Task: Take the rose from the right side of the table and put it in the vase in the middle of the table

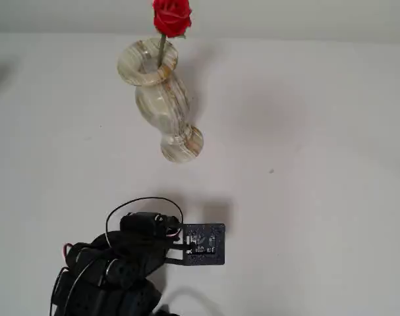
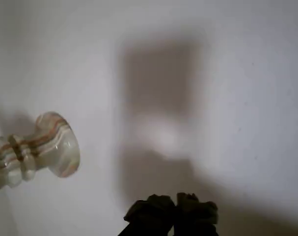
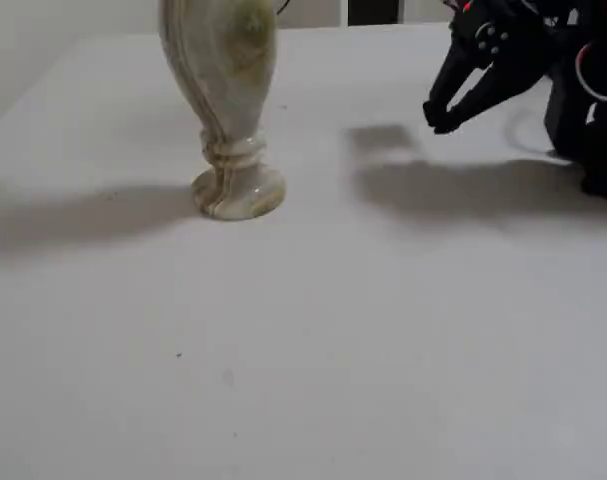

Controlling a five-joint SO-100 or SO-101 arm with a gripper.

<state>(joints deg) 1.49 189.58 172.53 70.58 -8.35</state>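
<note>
The rose (image 1: 171,17) stood with its stem down in the marbled stone vase (image 1: 159,99) (cream with brown veins), which stood upright on the white desk (image 1: 305,131).

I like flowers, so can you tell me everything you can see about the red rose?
The rose shows only in a fixed view from above. Its bloom is bright red with tightly layered petals and looks artificial. A thin grey-green stem runs down from it into the round mouth of the marbled vase, resting against the rim. The bloom sticks out above the vase, near the table's far edge. Only the vase touches it; the gripper is away and holds nothing.
</note>
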